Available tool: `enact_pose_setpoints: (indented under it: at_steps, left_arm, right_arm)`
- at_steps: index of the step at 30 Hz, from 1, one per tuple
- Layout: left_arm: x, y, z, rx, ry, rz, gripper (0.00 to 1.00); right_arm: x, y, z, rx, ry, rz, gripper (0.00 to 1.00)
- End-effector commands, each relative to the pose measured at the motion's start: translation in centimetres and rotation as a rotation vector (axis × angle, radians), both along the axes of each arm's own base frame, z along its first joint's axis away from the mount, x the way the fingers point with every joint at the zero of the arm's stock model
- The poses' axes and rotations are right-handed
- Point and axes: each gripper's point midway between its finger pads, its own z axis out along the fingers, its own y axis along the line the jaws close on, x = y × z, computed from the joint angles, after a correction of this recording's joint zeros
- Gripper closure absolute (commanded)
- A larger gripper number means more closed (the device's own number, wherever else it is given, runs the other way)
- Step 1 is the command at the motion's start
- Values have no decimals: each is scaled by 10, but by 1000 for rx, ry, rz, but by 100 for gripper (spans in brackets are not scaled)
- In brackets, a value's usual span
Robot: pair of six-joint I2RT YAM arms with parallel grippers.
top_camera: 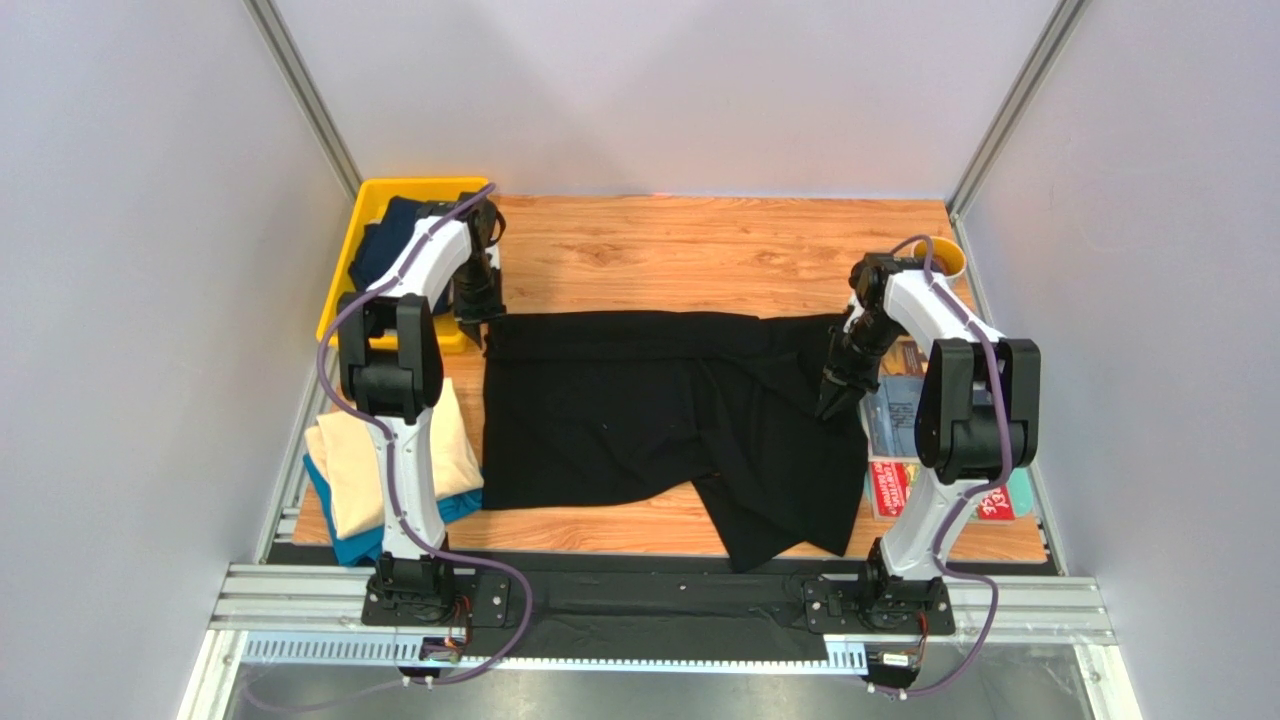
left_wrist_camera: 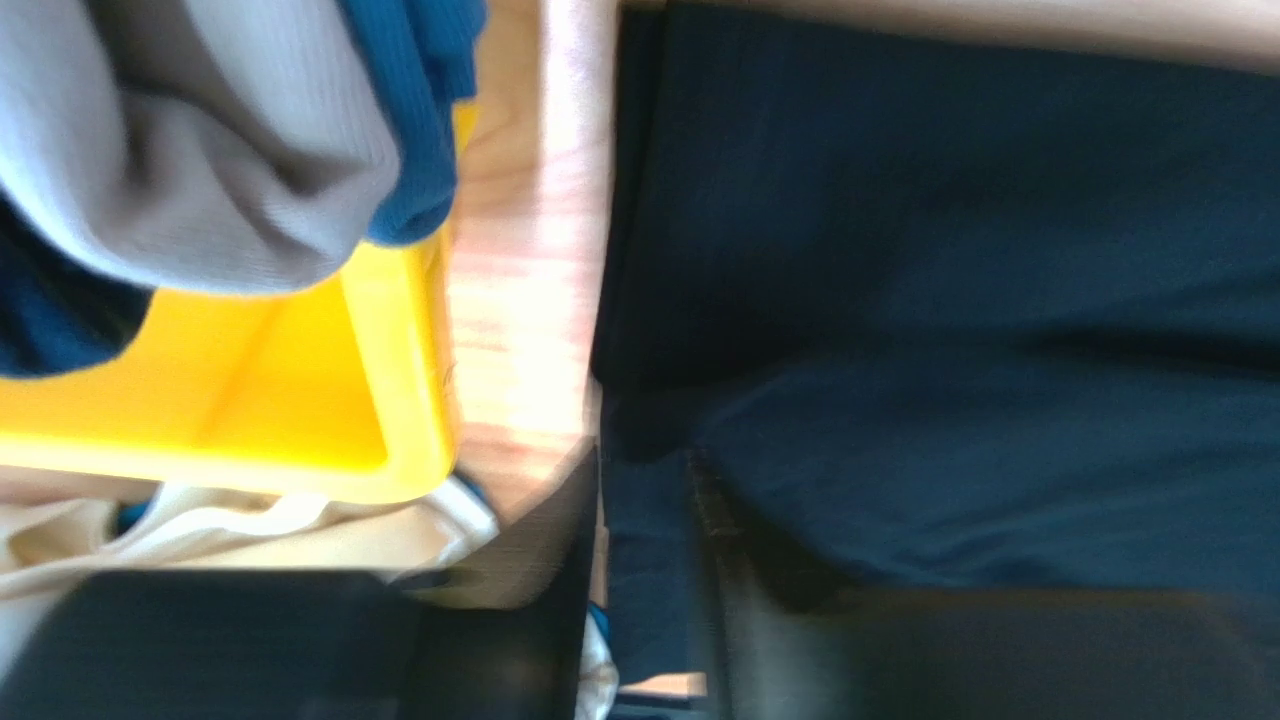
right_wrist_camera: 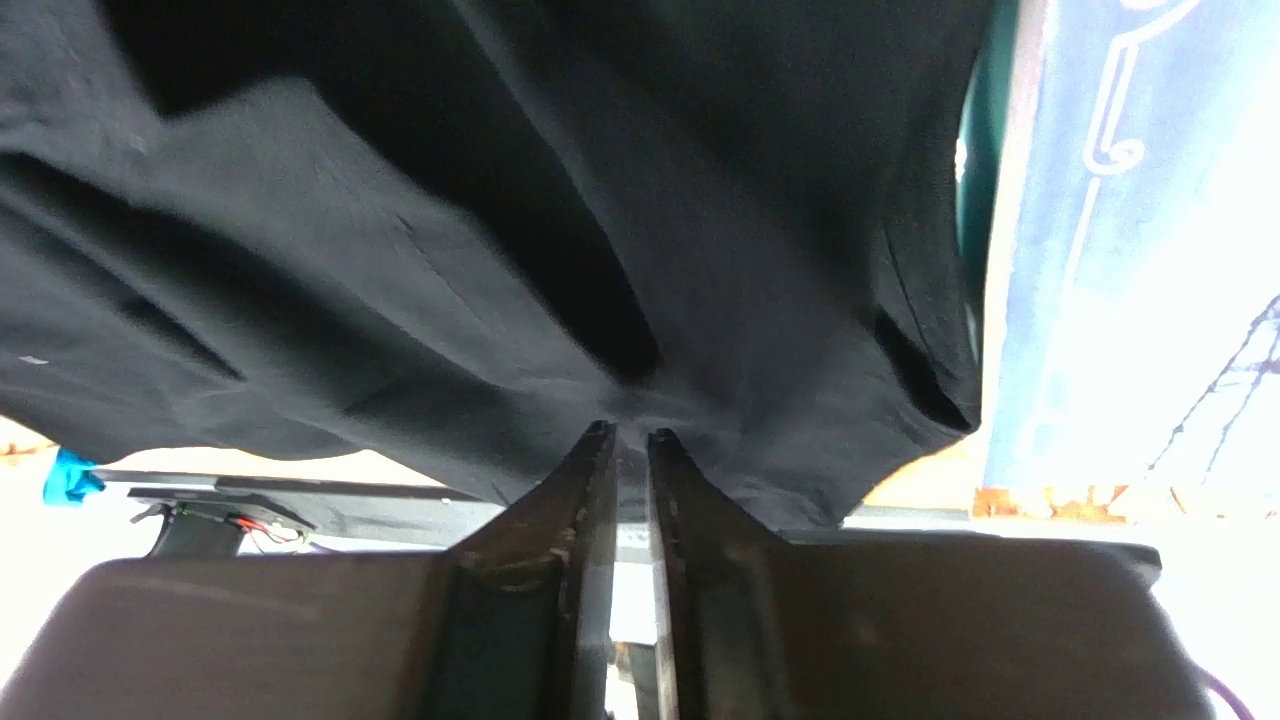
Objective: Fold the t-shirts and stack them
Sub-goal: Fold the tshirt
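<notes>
I'm holding the right claw [right_wrist_camera: 631, 437], empty and nearly closed, above the creased, soft black shirt [top_camera: 631, 413] near its right edge; the left claw [top_camera: 478, 333] is sitting at its far-left corner, grip unclear.

Right wrist view. A bunched fold of the black t-shirt [right_wrist_camera: 451, 225] lies beneath the nearly closed fingers of the right gripper [right_wrist_camera: 631, 437]; a blue-and-white magazine [right_wrist_camera: 1142, 225] is seen alongside, at right.

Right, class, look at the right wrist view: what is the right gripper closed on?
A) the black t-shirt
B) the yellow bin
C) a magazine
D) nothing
D: the right gripper has its fingers nearly together with nothing between them.
</notes>
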Motion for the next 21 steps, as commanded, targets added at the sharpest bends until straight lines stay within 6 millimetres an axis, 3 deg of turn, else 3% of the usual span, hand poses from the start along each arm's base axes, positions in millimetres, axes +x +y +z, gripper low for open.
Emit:
enact_pose_setpoints:
  at_steps: [1,6,9,13,18,21]
  left_arm:
    - [-7,12,11,64,5,11,57]
    - [3,13,23,70,-45,16,56]
    - [11,9,31,48,-83,18,56]
    - [27,1,43,22,-152,15,56]
    - [49,-22,48,-27,-201,-23,56]
    - [55,-41,36,-50,-182,-49,56]
  right_arm:
    - [0,-6,7,-38,-2,-8,79]
    - [21,-16,32,-99,-97,-7,67]
    - [35,-22,42,-127,-150,-13,65]
    - [75,-23,52,-132,-255,-17,63]
    - [110,-10,28,-60,-238,-9,62]
    - [132,-4,15,-24,-250,-12,60]
